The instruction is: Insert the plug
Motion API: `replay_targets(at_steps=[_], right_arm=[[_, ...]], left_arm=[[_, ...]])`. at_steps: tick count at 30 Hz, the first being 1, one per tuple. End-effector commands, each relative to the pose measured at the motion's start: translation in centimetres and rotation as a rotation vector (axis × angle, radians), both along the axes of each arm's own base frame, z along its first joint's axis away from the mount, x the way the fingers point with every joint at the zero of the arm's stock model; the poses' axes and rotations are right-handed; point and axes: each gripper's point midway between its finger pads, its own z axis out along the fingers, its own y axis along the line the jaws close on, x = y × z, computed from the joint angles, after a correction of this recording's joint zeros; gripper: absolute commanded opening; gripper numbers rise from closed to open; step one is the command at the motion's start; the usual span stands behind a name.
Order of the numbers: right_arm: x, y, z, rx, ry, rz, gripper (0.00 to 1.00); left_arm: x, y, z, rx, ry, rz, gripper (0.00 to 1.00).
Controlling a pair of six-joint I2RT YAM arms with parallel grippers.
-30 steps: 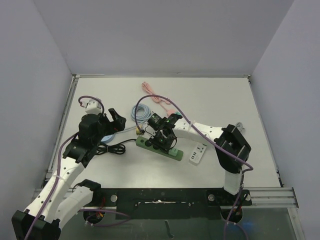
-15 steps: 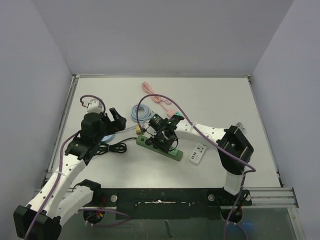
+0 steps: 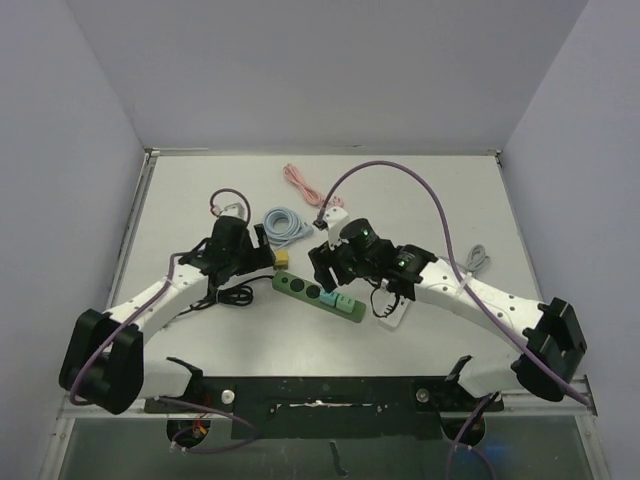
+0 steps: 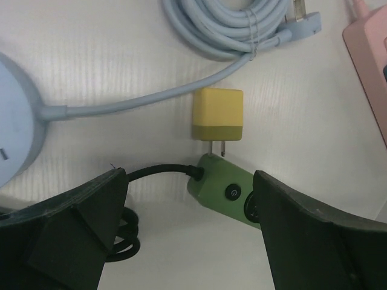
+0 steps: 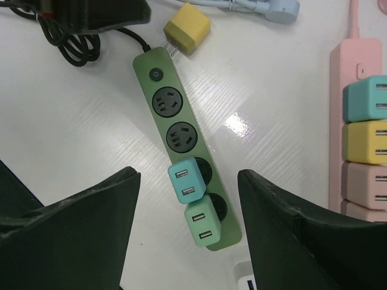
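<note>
The green power strip lay slantwise across the middle of the worktop. Two of its sockets were bare, and a teal adapter and a mint adapter filled the others. A pink power strip lay near it. A coiled blue cable sat toward the far edge, and the strip's black cord bunched toward the left edge. The yellow plug lay flat on the worktop, unplugged, its prongs against the strip's switch end beside the cord. My left end effector and right end effector both hung released, grasping nothing.
</note>
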Motion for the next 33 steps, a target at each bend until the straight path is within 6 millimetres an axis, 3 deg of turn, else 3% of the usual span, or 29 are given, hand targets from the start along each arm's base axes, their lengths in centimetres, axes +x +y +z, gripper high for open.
replay_targets(at_steps=[1, 8, 14, 21, 26, 30, 33], right_arm=[[0.4, 0.6, 0.9, 0.168, -0.035, -0.097, 0.67], [-0.5, -1.5, 0.0, 0.19, -0.033, -0.141, 0.67], [-0.7, -3.2, -0.5, 0.187, -0.05, -0.167, 0.67], [-0.7, -3.5, -1.1, 0.181, -0.045, -0.167, 0.64], [-0.3, -3.2, -1.0, 0.189, -0.048, -0.168, 0.63], [-0.1, -3.2, -0.9, 0.188, -0.052, -0.179, 0.61], [0.3, -3.7, -0.7, 0.19, -0.06, -0.22, 0.61]], left_arm=[[4.3, -3.8, 2.6, 0.041, -0.111, -0.034, 0.85], [6.2, -5.5, -1.8, 0.215, 0.048, -0.043, 0.8], [6.5, -5.8, -3.2, 0.273, 0.099, -0.009, 0.78], [5.9, -5.6, -4.8, 0.311, 0.145, 0.002, 0.66], [5.2, -6.2, -6.5, 0.292, 0.188, -0.03, 0.52], [5.4, -6.7, -6.2, 0.276, 0.178, -0.048, 0.32], [6.0, -7.5, -4.1, 0.268, 0.103, -0.081, 0.26]])
